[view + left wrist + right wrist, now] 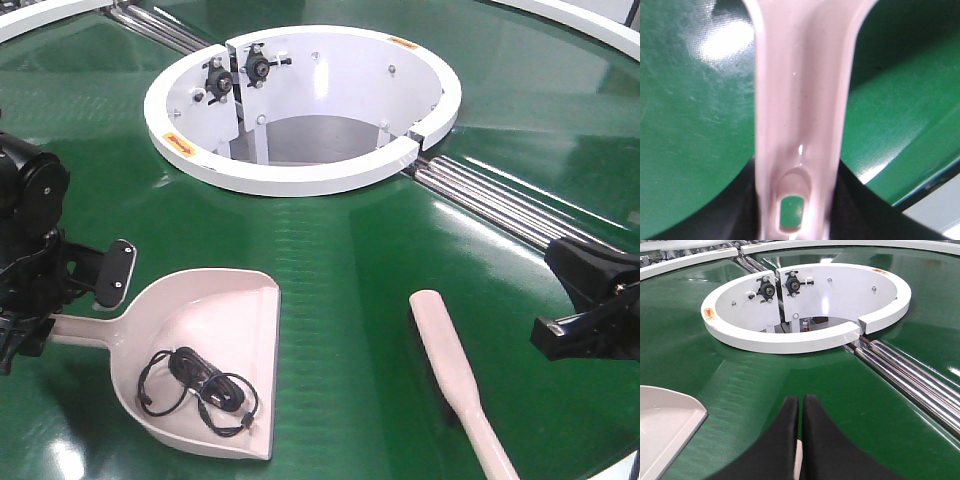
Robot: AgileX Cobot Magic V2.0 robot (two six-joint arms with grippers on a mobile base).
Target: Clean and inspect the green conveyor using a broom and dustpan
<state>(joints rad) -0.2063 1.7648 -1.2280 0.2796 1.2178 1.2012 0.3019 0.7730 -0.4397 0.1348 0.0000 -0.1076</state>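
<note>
Green conveyor (340, 250) fills all my views, with its white ring (300, 175) at the centre. The dustpan (215, 320) lies at the near-left edge with a black cable (200, 385) coiled inside. Its handle runs straight through my left end effector (95, 300). From the wrist camera I can't tell whether the jaws pinch it or only straddle it. The broom (455, 350) lies unheld by the near-right edge, handle pointing off the near side. My right end effector (800, 402) hangs beside it, fingers pressed together on nothing.

My worry is the lift. I judge that a hold so far out on a thin handle lets the pan sag or twist, and a tilt would tip the cable back onto the belt or towards the ring. If the jaws aren't seated, the pan simply stays put. On the right, going down without spreading first would shove the broom off the edge.
</note>
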